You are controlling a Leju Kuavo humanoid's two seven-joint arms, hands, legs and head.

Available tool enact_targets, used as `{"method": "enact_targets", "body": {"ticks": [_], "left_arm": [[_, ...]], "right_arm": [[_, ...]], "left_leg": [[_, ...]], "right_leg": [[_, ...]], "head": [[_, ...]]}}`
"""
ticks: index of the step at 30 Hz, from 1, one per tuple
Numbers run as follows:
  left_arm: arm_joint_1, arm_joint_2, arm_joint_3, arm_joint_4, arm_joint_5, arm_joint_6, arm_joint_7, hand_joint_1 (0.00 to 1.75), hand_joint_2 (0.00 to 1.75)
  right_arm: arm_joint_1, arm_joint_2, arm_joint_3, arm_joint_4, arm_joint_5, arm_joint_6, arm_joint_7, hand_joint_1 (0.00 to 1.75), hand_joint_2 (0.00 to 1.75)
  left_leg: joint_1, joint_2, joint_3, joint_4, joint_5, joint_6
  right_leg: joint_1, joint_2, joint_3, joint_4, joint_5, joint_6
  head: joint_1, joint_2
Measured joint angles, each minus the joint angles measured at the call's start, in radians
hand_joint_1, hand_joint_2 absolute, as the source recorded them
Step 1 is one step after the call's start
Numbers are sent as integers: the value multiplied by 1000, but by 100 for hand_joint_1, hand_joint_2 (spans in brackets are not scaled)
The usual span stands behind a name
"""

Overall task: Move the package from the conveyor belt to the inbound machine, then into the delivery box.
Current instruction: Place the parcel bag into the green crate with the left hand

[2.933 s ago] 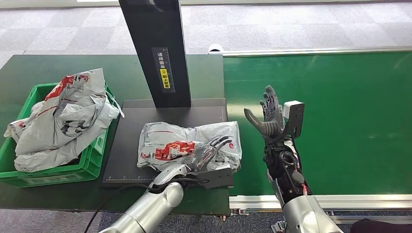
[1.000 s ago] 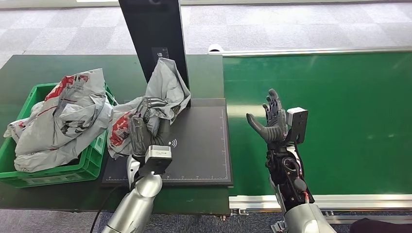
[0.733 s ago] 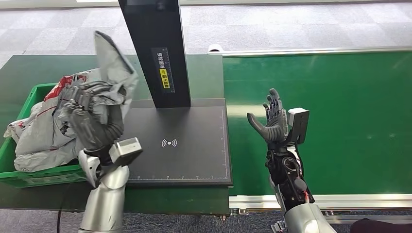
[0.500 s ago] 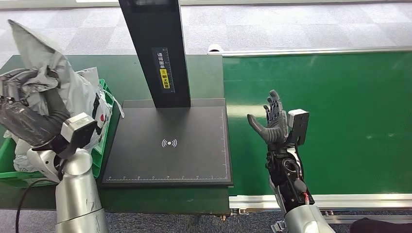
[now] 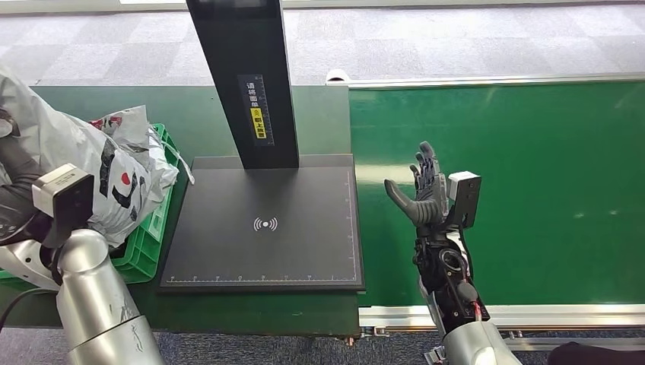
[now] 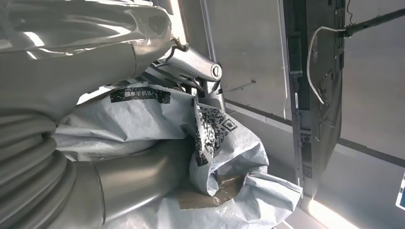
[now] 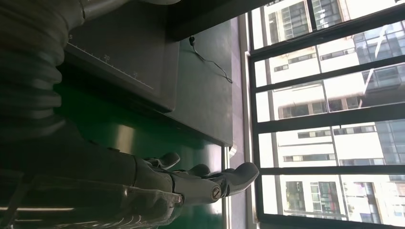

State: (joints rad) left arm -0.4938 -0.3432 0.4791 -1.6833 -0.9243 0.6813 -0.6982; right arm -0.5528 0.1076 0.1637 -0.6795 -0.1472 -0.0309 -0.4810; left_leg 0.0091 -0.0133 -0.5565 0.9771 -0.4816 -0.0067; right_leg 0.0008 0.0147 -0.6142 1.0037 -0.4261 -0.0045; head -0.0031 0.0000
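Package [image 6: 224, 157], crinkled grey poly mailer with QR code, held in left hand [image 6: 95, 181] above green delivery box [image 5: 148, 236] at far left. Left hand's grey thumb pressed against mailer; more grey mailers [image 5: 125, 175] heaped in box beneath. Right hand [image 5: 422, 194] raised over green conveyor belt [image 5: 532, 182], palm toward black inbound machine platform [image 5: 262, 228], fingers spread, holding nothing. Dark green tabletop [image 5: 319, 114] under platform. Grey tiled floor [image 5: 456, 38] beyond; barred windows [image 7: 310, 109] with buildings outside.
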Motion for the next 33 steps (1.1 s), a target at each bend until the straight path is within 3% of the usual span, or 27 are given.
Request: {"method": "enact_targets", "body": {"ticks": [17, 23, 33], "left_arm": [[-46, 0, 17, -84, -33, 0, 0, 175, 175], [-66, 0, 12, -163, 172, 0, 0, 175, 175], [-36, 0, -64, -271, 364, 0, 0, 175, 175]], "right_arm": [[2, 5, 0, -5, 16, 0, 6, 0, 175], [8, 5, 0, -13, 26, 1, 13, 0, 175], [7, 14, 0, -14, 38, 1, 21, 0, 175]], "left_leg": [[0, 0, 0, 0, 0, 0], [0, 0, 0, 0, 0, 0], [0, 0, 0, 0, 0, 0]], "right_leg": [[0, 0, 0, 0, 0, 0], [0, 0, 0, 0, 0, 0], [0, 0, 0, 0, 0, 0]], "head": [[0, 0], [0, 0], [0, 0]]}}
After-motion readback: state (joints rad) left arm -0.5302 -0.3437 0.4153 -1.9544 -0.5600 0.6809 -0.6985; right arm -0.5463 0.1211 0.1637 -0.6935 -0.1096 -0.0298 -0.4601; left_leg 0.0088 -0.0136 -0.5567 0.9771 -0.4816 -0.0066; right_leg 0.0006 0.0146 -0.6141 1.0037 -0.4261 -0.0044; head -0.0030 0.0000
